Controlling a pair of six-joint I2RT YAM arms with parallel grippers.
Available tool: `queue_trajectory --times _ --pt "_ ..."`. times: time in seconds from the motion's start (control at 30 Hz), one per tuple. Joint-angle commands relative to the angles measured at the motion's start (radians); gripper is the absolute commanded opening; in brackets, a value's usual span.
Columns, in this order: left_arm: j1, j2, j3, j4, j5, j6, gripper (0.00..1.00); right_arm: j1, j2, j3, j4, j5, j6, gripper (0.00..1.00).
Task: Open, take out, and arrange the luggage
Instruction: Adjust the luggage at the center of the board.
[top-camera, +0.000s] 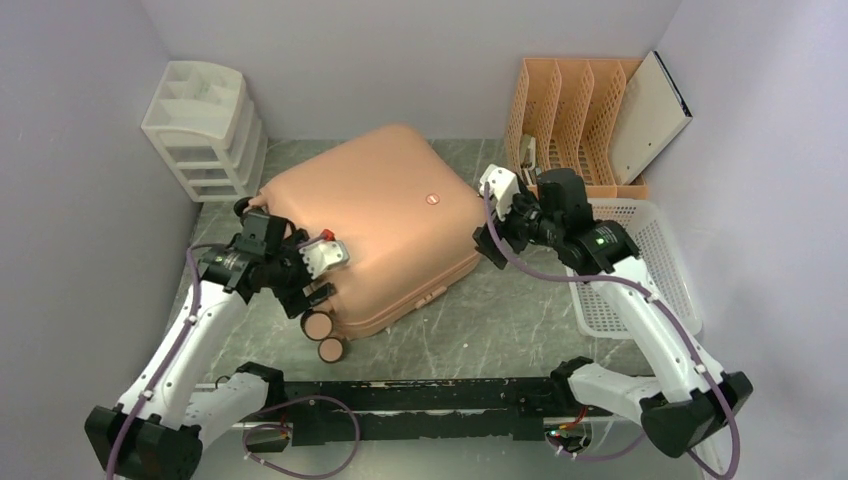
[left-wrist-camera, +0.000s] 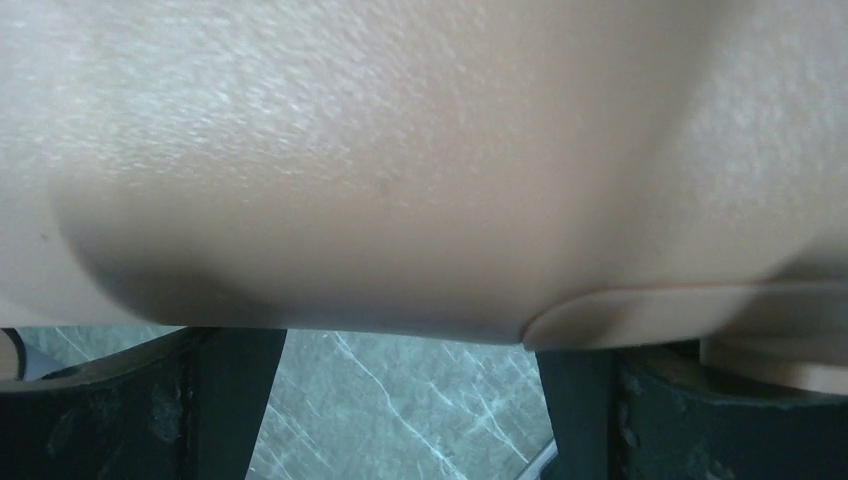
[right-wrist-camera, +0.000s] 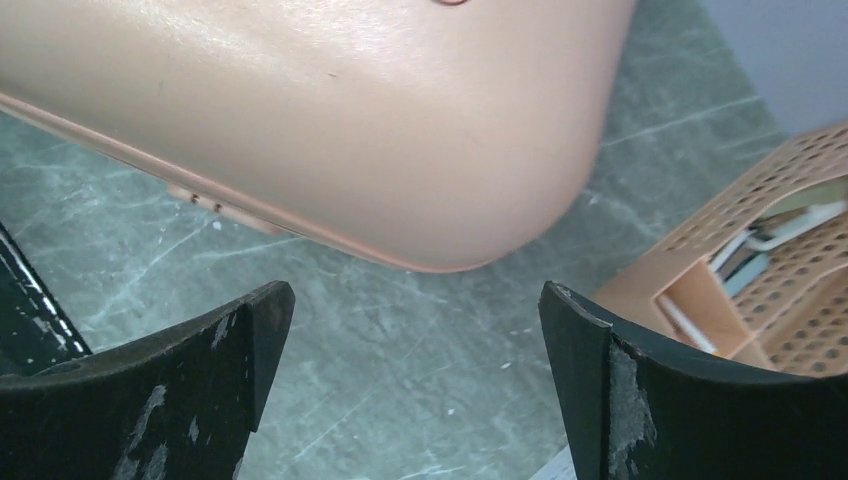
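Note:
The salmon-pink luggage lies flat and closed in the middle of the marble table, with its round logo facing up and its pink-faced wheels at the near-left corner. My left gripper is open at the near-left edge by the wheels. In the left wrist view the shell fills the top, just past the spread fingers. My right gripper is open and empty at the luggage's right corner. In the right wrist view that corner lies ahead of the gripper.
A white drawer unit stands at the back left. An orange-tan file rack holding a white board stands at the back right, also in the right wrist view. A white mesh basket sits under the right arm.

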Motion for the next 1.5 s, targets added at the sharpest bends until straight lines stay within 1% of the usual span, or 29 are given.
queue_trajectory --times 0.0,0.13,0.23,0.3,0.37,0.43,0.5,0.57,0.67,0.8,0.83,0.87,0.93,1.0,1.07,1.13,1.2,1.3,1.47 --pt "-0.244 0.088 0.031 0.130 0.139 -0.057 0.96 0.008 0.050 -0.017 0.029 0.019 0.088 1.00" --pt "-0.418 0.160 0.103 0.232 0.028 -0.157 0.96 0.006 0.102 0.010 0.027 0.073 0.130 1.00" --pt "-0.511 0.232 0.185 0.245 -0.015 -0.203 0.97 0.007 0.127 -0.014 0.058 0.155 0.111 1.00" --pt "-0.531 0.282 0.264 0.197 0.023 -0.211 0.96 0.007 0.151 -0.030 0.073 0.211 0.101 1.00" --pt "-0.531 0.299 0.344 0.144 0.035 -0.217 0.96 0.006 0.178 -0.039 0.076 0.242 0.099 1.00" --pt "-0.527 0.258 0.370 0.132 0.014 -0.225 0.97 0.006 0.184 -0.052 0.085 0.258 0.106 1.00" --pt "-0.517 0.187 0.362 0.169 -0.022 -0.240 0.97 0.006 0.186 -0.055 0.098 0.277 0.116 1.00" --pt "-0.499 0.128 0.380 0.190 -0.062 -0.249 0.97 0.005 0.184 -0.061 0.122 0.321 0.133 1.00" --pt "-0.460 0.098 0.445 0.190 -0.142 -0.257 0.97 -0.003 0.180 -0.058 0.162 0.429 0.158 1.00" --pt "-0.383 0.097 0.460 0.302 -0.394 -0.265 0.97 -0.089 0.190 -0.022 0.187 0.476 0.218 1.00" --pt "-0.346 0.107 0.459 0.340 -0.446 -0.264 0.97 -0.120 0.193 -0.018 0.195 0.473 0.240 1.00" --pt "-0.293 0.127 0.460 0.364 -0.464 -0.261 0.97 -0.147 0.198 -0.014 0.202 0.470 0.252 1.00" --pt "-0.152 0.205 0.502 0.391 -0.410 -0.278 0.97 -0.181 0.219 -0.016 0.211 0.481 0.261 1.00" --pt "-0.017 0.284 0.551 0.389 -0.340 -0.305 0.97 -0.182 0.248 -0.020 0.217 0.501 0.260 1.00" --pt "0.063 0.397 0.614 0.387 -0.298 -0.323 0.97 -0.182 0.285 -0.015 0.213 0.518 0.265 1.00" --pt "0.112 0.463 0.657 0.392 -0.232 -0.338 0.96 -0.182 0.320 -0.007 0.224 0.531 0.269 1.00" --pt "0.130 0.502 0.674 0.413 -0.191 -0.342 0.95 -0.182 0.354 0.007 0.244 0.538 0.273 1.00" --pt "0.131 0.539 0.681 0.429 -0.189 -0.334 0.95 -0.182 0.412 0.042 0.248 0.525 0.297 1.00" --pt "0.131 0.543 0.630 0.403 -0.137 -0.301 0.93 -0.182 0.513 0.110 0.250 0.412 0.340 1.00"
